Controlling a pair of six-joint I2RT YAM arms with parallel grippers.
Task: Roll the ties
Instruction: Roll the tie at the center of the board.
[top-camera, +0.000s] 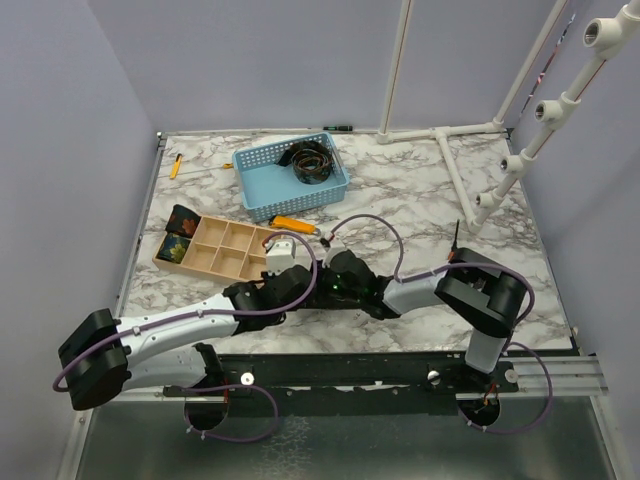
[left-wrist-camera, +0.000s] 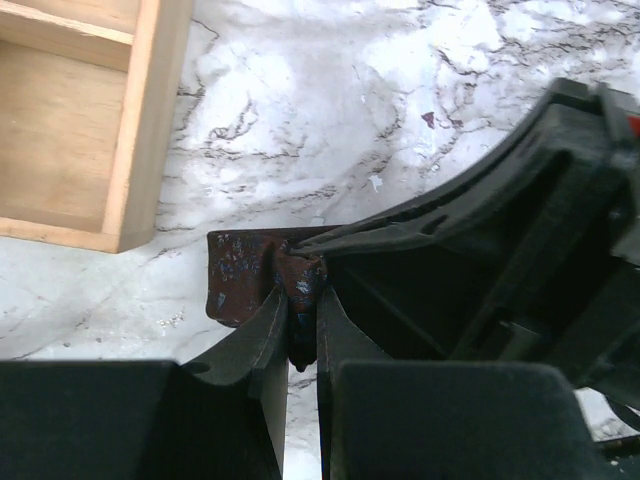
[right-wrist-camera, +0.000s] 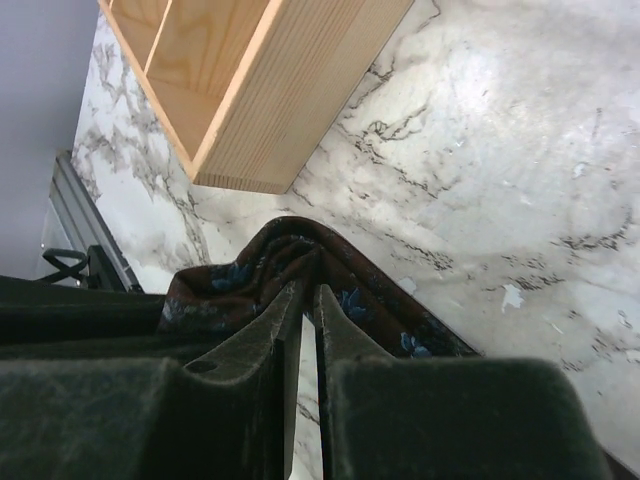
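Note:
A dark brown tie with small blue and reddish marks lies on the marble table, in the left wrist view and the right wrist view. My left gripper is shut on a fold of it. My right gripper is shut on another fold. The two grippers meet tip to tip near the table's front middle, left and right, and hide the tie from above. A coiled tie lies in the blue basket. Two rolled ties sit in the wooden box's left end.
The wooden compartment box stands just behind the grippers, close in both wrist views. An orange utility knife lies between box and basket. A white pipe frame stands at the back right.

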